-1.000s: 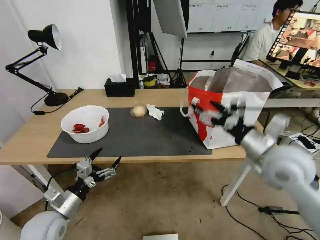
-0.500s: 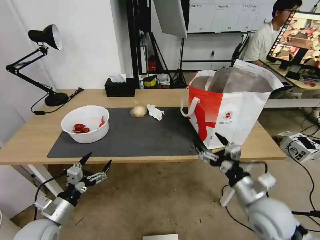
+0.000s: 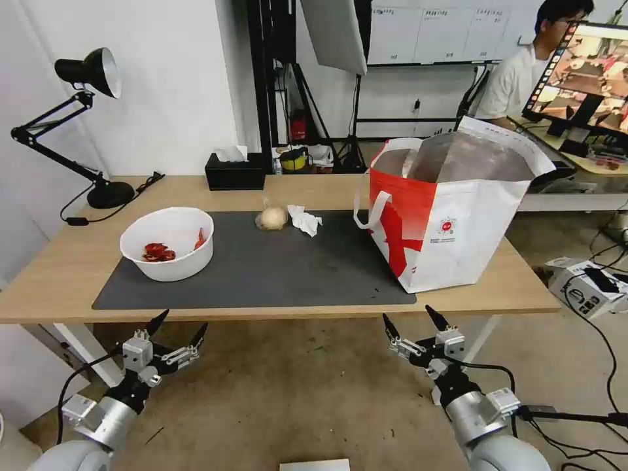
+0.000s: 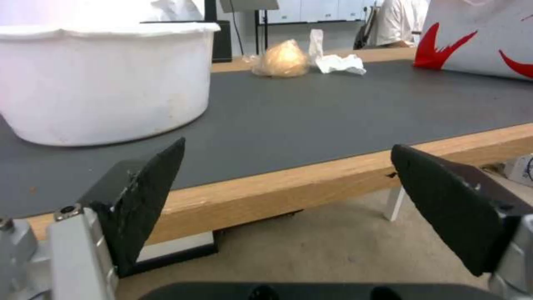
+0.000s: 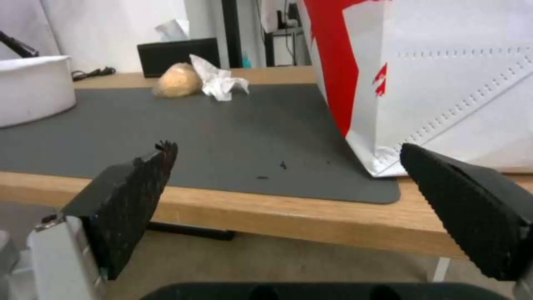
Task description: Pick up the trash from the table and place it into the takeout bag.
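On the table (image 3: 65,268) lies a dark grey mat (image 3: 275,261). A white bowl (image 3: 167,243) with red scraps stands at its left end. A beige round lump (image 3: 271,218) and a crumpled white tissue (image 3: 305,220) lie at the mat's far edge. The white and red takeout bag (image 3: 451,216) stands open on the right end. My left gripper (image 3: 179,326) hangs open and empty below the table's front edge, under the bowl (image 4: 105,79). My right gripper (image 3: 413,322) hangs open and empty below the front edge, in front of the bag (image 5: 433,83).
A black desk lamp (image 3: 78,124) and a black tissue box (image 3: 235,171) stand at the table's back left. A person sits at a monitor (image 3: 585,78) behind the bag. Cables and a small box (image 3: 582,288) lie on the floor to the right.
My right arm has dropped from in front of the bag to below the table's front edge. My left gripper has sunk a little lower and to the left.
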Available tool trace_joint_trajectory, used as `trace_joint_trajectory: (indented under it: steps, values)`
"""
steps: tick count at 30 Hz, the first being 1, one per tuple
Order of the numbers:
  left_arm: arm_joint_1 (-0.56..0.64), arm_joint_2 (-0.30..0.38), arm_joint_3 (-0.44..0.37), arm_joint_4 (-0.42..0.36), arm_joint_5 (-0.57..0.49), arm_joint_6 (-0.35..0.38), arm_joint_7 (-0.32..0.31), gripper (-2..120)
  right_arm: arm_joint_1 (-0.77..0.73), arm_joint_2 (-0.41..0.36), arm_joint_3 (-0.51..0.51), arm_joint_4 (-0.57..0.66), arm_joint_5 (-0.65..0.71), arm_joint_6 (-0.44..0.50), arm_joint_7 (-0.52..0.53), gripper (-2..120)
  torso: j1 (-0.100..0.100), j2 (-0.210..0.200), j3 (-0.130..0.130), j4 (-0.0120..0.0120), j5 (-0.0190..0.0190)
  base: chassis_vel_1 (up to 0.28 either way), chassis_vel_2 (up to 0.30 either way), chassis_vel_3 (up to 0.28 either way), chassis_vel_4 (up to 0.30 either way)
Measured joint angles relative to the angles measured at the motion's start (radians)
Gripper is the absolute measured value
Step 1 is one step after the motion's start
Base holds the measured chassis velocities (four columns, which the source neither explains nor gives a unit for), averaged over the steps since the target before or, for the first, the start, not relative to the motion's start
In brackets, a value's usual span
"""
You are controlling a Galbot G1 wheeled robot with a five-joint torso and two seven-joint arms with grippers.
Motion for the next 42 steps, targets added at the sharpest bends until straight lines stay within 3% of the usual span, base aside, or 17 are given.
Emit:
trace_joint_trajectory:
  steps: [9, 10, 14, 17, 20, 25, 32, 36, 42]
  values:
    - [-0.006, 0.000, 0.009, 0.007, 0.001, -0.001, 0.001, 100, 0.007, 0.002, -0.017, -0.012, -0.001, -0.005, 0.001, 100, 0.000, 0.000, 0.000, 0.0000, 0.0000, 0.000, 0.000, 0.000, 0.000]
    - [-0.038, 0.016, 0.051, 0.007, 0.002, 0.001, 0.001, 100, 0.052, 0.017, -0.060, 0.007, 0.005, -0.046, 0.017, 100, 0.000, 0.000, 0.000, -0.0006, 0.0000, 0.000, 0.000, 0.000, 0.000]
    - [-0.042, 0.024, 0.069, -0.007, 0.007, 0.006, 0.001, 100, 0.226, 0.009, -0.170, 0.007, 0.035, -0.140, 0.063, 100, 0.000, 0.000, 0.000, 0.0002, 0.0000, 0.000, 0.000, 0.000, 0.000]
    - [-0.035, 0.023, 0.060, -0.014, 0.011, 0.011, 0.002, 100, 0.343, 0.009, -0.257, -0.037, 0.044, -0.173, 0.089, 100, 0.000, 0.000, 0.000, 0.0002, -0.0001, 0.000, 0.000, 0.000, 0.000]
    - [-0.026, 0.025, 0.042, -0.022, 0.013, 0.015, 0.001, 100, 0.555, 0.033, -0.410, -0.136, 0.081, -0.220, 0.141, 100, 0.000, 0.000, 0.000, 0.0003, 0.0001, 0.000, 0.000, 0.000, 0.000]
    - [-0.021, 0.017, 0.037, -0.025, 0.016, 0.016, 0.001, 100, 0.739, 0.071, -0.533, -0.243, 0.123, -0.276, 0.196, 100, 0.000, 0.000, 0.000, -0.0001, -0.0002, 0.000, 0.000, 0.000, 0.000]
    - [-0.019, -0.003, 0.042, -0.014, 0.024, 0.015, 0.002, 100, 1.117, 0.229, -0.721, -0.519, 0.270, -0.391, 0.360, 100, 0.000, 0.000, 0.000, 0.0003, -0.0002, 0.000, 0.000, 0.000, 0.000]
    - [-0.019, -0.007, 0.043, -0.008, 0.024, 0.012, 0.002, 100, 1.191, 0.289, -0.756, -0.606, 0.287, -0.421, 0.411, 100, 0.000, 0.000, 0.000, 0.0001, -0.0003, 0.000, 0.000, 0.000, 0.000]
    - [-0.019, -0.007, 0.039, 0.002, 0.023, 0.008, 0.002, 100, 1.313, 0.451, -0.769, -0.877, 0.286, -0.455, 0.458, 100, 0.000, 0.000, 0.000, -0.0001, -0.0002, 0.000, 0.000, 0.000, 0.000]
